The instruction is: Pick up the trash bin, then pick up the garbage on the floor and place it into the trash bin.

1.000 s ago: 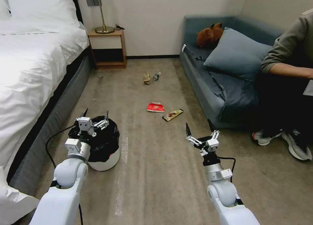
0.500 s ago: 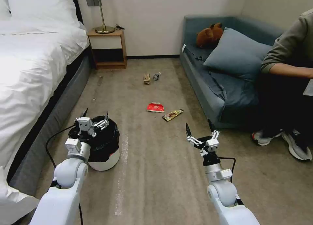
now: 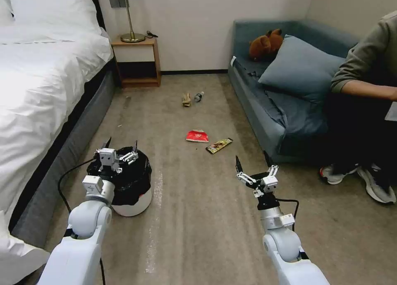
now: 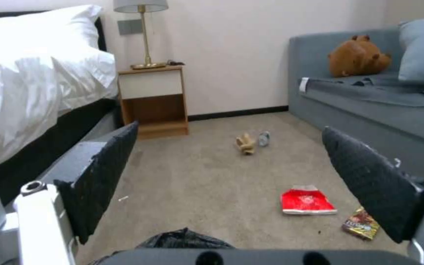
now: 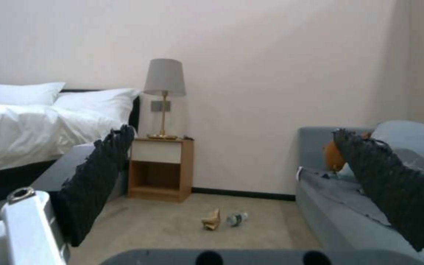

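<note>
I read the left tool [image 3: 120, 146] as positioned directly over the trash bin [image 3: 132, 194], with its fingers [image 4: 99, 176] spread wide and gripping nothing; the bin stands upright on the carpet [image 3: 198, 219] beside the bed [image 3: 37, 90], its black bag [image 4: 185, 239] bunched at the rim below the tool. The right tool [image 3: 256, 169] hangs above bare carpet, well apart from the bin, fingers [image 5: 94, 184] likewise spread and empty. The garbage lies on the floor ahead of both tools: the red snack packet [image 3: 197, 136] and the bar wrapper [image 3: 219, 145] lie just beside each other mid-room, and the tan paper piece [image 3: 186, 99] and small clear bottle [image 3: 199, 96] lie just beside each other farther off, near the nightstand [image 3: 136, 61]. A brown plush toy [image 3: 265, 44] rests on the sofa [image 3: 273, 119].
</note>
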`<state>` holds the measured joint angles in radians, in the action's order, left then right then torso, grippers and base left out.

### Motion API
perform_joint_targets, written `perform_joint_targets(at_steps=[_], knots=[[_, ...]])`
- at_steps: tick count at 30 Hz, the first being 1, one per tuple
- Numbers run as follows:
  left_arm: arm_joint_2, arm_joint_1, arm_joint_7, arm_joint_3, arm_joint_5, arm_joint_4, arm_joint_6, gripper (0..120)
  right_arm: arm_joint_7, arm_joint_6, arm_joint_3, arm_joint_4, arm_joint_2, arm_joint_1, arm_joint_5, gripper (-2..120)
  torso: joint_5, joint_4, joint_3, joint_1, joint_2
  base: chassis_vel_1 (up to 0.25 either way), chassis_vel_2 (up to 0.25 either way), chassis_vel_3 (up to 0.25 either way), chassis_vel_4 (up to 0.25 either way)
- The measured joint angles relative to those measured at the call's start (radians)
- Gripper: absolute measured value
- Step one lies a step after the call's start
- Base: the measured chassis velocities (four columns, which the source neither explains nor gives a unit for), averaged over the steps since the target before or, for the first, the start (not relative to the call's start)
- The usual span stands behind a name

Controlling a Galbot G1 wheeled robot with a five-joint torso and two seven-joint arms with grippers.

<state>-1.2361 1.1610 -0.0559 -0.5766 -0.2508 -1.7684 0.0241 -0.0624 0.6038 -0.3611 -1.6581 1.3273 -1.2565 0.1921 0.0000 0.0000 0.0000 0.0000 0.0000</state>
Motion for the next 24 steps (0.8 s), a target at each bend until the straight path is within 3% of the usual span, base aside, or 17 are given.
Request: perform_joint_targets(at_steps=[11, 18, 19, 21, 22, 24], knots=[[-0.001, -0.001, 0.000, 0.000, 0.001, 0.005, 0.001, 100, -0.006, 0.005, -0.019, 0.021, 0.002, 0.005, -0.007, 100, 0.0001, 0.0002, 0.000, 0.000, 0.000, 0.000, 0.000, 0.000, 0.000], [-0.053, -0.058, -0.010, 0.001, 0.071, 0.176, 0.051, 100, -0.061, 0.054, -0.196, 0.209, 0.022, 0.052, -0.068, 100, 0.0002, 0.0000, 0.000, 0.000, 0.000, 0.000, 0.000, 0.000, 0.000], [-0.053, -0.058, -0.010, 0.001, 0.071, 0.176, 0.051, 100, -0.061, 0.054, -0.196, 0.209, 0.022, 0.052, -0.068, 100, 0.0002, 0.0000, 0.000, 0.000, 0.000, 0.000, 0.000, 0.000, 0.000], [-0.081, -0.089, -0.016, 0.002, 0.109, 0.270, 0.078, 100, -0.089, 0.079, -0.283, 0.302, 0.031, 0.076, -0.100, 100, 0.0002, 0.0001, 0.000, 0.000, 0.000, 0.000, 0.000, 0.000, 0.000], [-0.081, -0.089, -0.016, 0.002, 0.109, 0.270, 0.078, 100, -0.089, 0.079, -0.283, 0.302, 0.031, 0.076, -0.100, 100, 0.0002, 0.0001, 0.000, 0.000, 0.000, 0.000, 0.000, 0.000, 0.000], [-0.104, -0.113, -0.021, 0.003, 0.140, 0.344, 0.100, 100, -0.111, 0.098, -0.353, 0.376, 0.039, 0.095, -0.124, 100, 0.0002, 0.0001, 0.000, 0.000, 0.000, 0.000, 0.000, 0.000, 0.000]])
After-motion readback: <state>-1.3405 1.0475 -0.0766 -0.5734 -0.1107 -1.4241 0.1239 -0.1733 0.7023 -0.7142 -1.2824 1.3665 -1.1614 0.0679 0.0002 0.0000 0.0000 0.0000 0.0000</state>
